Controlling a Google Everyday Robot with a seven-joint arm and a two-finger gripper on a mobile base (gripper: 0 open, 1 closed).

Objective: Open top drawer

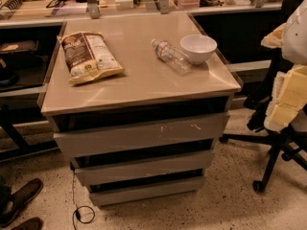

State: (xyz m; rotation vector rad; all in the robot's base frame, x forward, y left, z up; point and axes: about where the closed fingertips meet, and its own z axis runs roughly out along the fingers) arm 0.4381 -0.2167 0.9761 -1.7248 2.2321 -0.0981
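Observation:
The top drawer [144, 133] is the widest of three grey handle-less fronts in the cabinet under a beige countertop [144, 80]. Its flat slanted panel has small whitish scuffs near the right of centre. A dark gap runs between the panel and the countertop, and none of the drawer's interior shows. Two narrower grey drawer fronts [144, 166] sit below it. My gripper is in view at the right edge. A white rounded shape [297, 32] at the right edge may be part of my arm.
On the countertop lie a chip bag [88, 56], a water bottle [170, 55] on its side and a white bowl [198, 48]. An office chair [283, 128] stands at the right. Shoes [21, 200] and a cable [84, 213] are on the floor at the left.

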